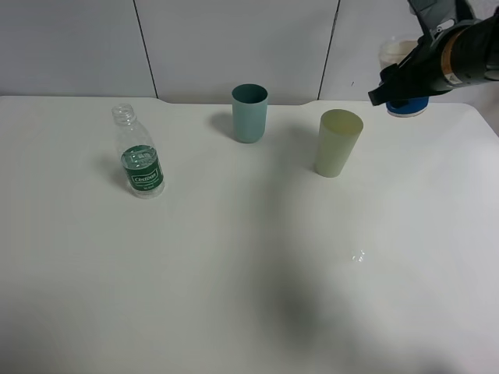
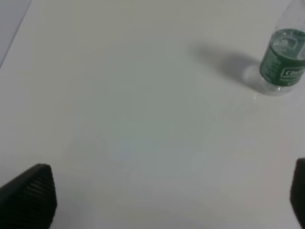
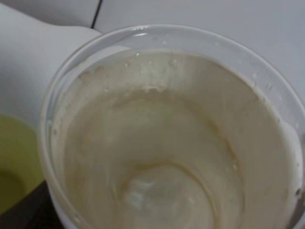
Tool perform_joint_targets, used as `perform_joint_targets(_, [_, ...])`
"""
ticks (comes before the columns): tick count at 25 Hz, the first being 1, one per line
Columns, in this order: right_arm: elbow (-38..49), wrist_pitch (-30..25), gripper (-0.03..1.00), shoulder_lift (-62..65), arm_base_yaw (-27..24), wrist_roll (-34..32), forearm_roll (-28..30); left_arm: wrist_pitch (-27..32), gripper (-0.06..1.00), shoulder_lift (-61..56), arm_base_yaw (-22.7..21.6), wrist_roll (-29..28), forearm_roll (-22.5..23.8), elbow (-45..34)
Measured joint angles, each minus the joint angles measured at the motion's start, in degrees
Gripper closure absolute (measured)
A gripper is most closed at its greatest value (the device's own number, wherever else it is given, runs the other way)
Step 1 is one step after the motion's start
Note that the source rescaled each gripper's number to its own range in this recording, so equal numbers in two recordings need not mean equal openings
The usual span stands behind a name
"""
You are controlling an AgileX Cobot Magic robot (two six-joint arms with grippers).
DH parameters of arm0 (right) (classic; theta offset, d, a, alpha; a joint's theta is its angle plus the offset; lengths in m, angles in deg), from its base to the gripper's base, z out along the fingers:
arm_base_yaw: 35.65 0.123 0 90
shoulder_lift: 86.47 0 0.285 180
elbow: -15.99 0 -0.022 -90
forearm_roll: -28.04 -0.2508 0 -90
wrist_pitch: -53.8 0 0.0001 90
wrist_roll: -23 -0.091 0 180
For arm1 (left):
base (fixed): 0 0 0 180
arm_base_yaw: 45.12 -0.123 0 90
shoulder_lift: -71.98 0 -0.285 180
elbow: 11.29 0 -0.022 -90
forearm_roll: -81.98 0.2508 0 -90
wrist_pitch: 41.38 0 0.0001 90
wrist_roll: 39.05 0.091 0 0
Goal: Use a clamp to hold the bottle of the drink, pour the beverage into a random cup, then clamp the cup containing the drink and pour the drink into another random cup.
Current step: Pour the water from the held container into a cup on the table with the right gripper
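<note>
Above the worktop (image 1: 234,296), the left jaws hung spread wide, gripping nothing! By the far right corner, the right jaws gripped a clear tub (image 3: 167,143), filling their view. Toward the far left corner the bottle (image 1: 139,160) stood upright; the teal cup (image 1: 249,113) and the yellow-green cup (image 1: 338,142) stood along the far edge.

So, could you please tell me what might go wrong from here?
1. The bottle looks uncapped and stands free on the table; an off-centre grab by the open left gripper could tip it over.
2. The right gripper holds a residue-coated container near the yellow-green cup; swinging out could knock the cup.
</note>
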Motion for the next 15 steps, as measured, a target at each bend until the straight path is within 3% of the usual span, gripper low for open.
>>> perform_joint_targets(15, [0.0,-1.15,0.97,-3.59,3.43,-0.37,7.16,0.0,-0.06,0.0,0.0,0.0,0.0,0.0])
